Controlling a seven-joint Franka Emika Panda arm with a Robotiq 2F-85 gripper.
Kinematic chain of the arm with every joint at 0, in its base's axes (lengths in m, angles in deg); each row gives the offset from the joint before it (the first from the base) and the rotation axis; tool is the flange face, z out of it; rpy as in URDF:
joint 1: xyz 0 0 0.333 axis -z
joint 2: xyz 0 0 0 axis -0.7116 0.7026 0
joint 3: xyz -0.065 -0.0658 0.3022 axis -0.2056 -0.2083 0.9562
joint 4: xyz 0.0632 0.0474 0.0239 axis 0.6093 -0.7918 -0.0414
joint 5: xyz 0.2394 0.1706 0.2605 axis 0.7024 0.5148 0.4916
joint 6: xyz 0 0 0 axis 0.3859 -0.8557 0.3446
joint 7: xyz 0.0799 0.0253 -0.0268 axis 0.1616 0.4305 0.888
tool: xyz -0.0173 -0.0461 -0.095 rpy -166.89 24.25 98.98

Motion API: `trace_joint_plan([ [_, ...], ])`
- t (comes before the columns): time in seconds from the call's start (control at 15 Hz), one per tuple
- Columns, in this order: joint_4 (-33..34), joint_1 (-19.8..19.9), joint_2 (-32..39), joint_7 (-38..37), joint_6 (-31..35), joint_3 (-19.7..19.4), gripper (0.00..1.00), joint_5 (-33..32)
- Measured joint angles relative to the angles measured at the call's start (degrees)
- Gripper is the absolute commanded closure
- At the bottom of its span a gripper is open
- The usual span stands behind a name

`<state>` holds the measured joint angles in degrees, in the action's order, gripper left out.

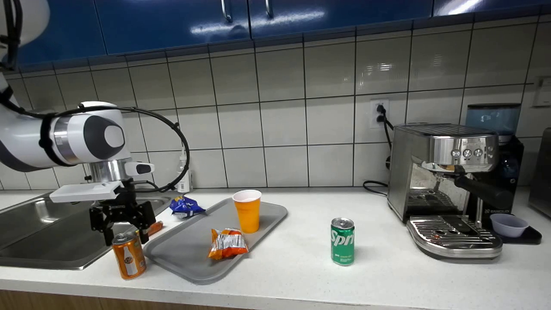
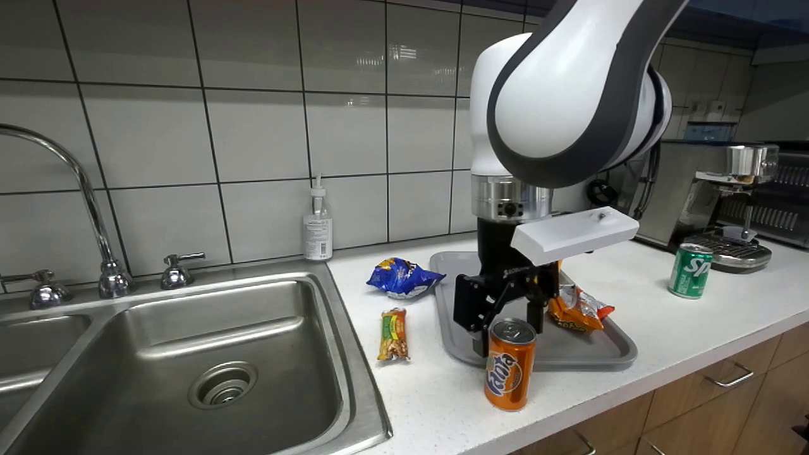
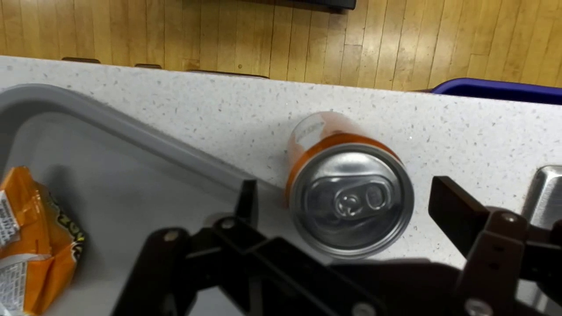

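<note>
An orange Fanta can (image 1: 129, 259) stands upright on the white counter, close to the front edge and beside the near corner of the grey tray (image 1: 189, 267). My gripper (image 3: 344, 193) is pointed down at it and is open. In the wrist view the silver lid of the can (image 3: 351, 228) lies between the black fingers (image 3: 454, 210), with a visible gap on either side. Both exterior views show the fingertips around the height of the can's top. On the tray are an orange cup (image 1: 248, 213) and an orange snack bag (image 1: 228, 244).
Left of the tray lie a blue snack bag (image 2: 402, 278) and a small snack bar (image 2: 394, 335). A steel sink (image 2: 208, 328) with a faucet and a soap bottle (image 2: 318, 224) are nearby. Farther right stand a green Sprite can (image 1: 342, 242) and an espresso machine (image 1: 443, 146).
</note>
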<state>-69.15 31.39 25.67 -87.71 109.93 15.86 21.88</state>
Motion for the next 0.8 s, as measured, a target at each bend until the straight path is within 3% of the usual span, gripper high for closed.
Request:
trace_joint_plan([
  [0.2, -0.8, 0.0, -0.9, 0.0, 0.0, 0.2, 0.0, 0.0],
  [0.27, -1.1, 0.0, -1.2, 0.0, 0.0, 0.2, 0.25, 0.0],
  [0.33, -1.3, 0.0, -1.3, 0.0, 0.0, 0.3, 0.26, 0.0],
  [0.6, -1.9, 0.0, -1.7, 0.0, 0.0, 0.7, 0.58, 0.2],
  [0.8, -1.9, 0.0, -1.8, 0.0, 0.0, 0.7, 0.62, 0.4],
])
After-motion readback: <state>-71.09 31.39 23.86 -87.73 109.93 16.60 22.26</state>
